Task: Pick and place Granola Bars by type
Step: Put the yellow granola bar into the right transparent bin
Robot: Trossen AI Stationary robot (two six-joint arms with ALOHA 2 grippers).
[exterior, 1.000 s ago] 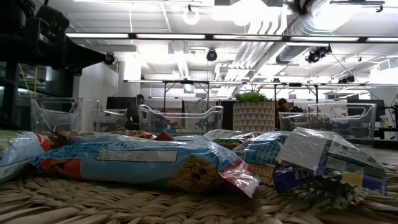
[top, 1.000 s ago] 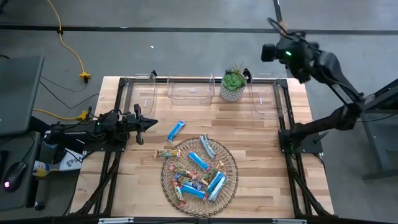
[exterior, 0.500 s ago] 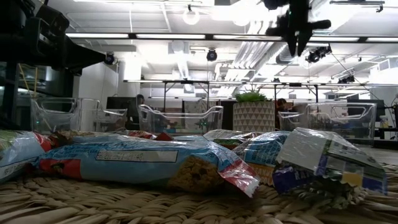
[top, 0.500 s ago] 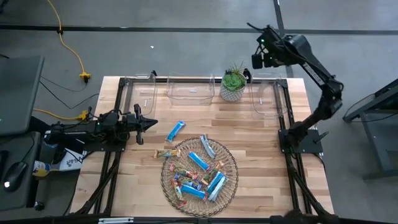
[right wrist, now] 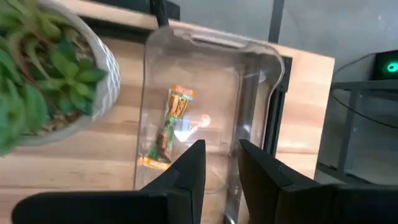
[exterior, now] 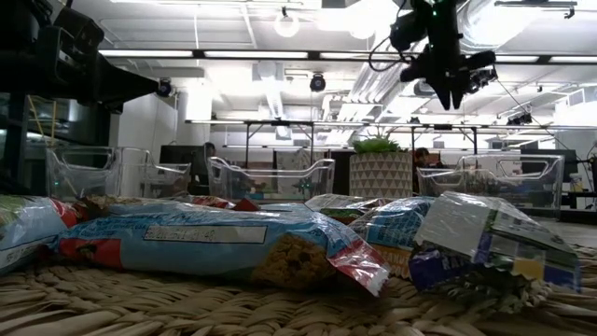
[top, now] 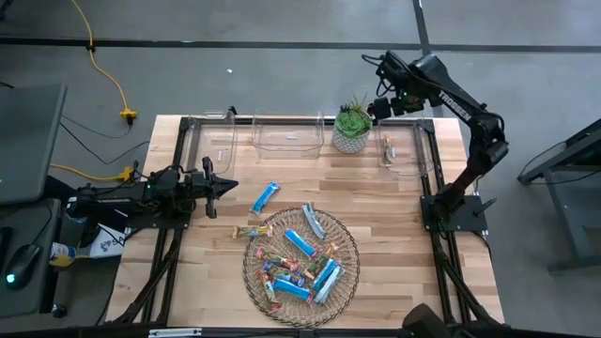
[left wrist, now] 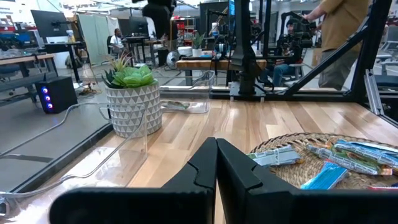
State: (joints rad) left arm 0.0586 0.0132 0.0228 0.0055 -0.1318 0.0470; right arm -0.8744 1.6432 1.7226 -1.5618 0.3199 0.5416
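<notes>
Sorting is under way, and the right arm's gripper (top: pixel 383 105) has come down over the past second to hang above the clear plastic bin (top: pixel 399 150) at the table's far right corner. Its jaws stand slightly parted with nothing between them, and directly beneath, the right wrist view shows one tan bar with red-green print (right wrist: pixel 170 126) lying flat on the floor of that clear plastic bin (right wrist: pixel 205 81). My reading is that one bar of this type is now delivered, so the arm is free to go back for another.

The round woven wire basket (top: pixel 349 272) near the table's front edge holds the bulk of the slim foil-wrapped granola bars (top: pixel 300 265), blue-and-white and tan ones mixed and overlapping. One bright blue and white bar (top: pixel 266 197) lies on the bare wooden table (top: pixel 394 225) just outside the basket's far left rim, and a small tan bar (top: pixel 252 231) lies touching that rim.

The middle clear bin (top: pixel 287 141) at the far edge looks empty from above, as does the left clear bin (top: pixel 214 141). A green plant in a white patterned pot (top: pixel 352 130) stands between the middle and right bins.

The left arm's gripper (top: pixel 218 186) waits at the table's left edge, jaws pressed together on nothing.
</notes>
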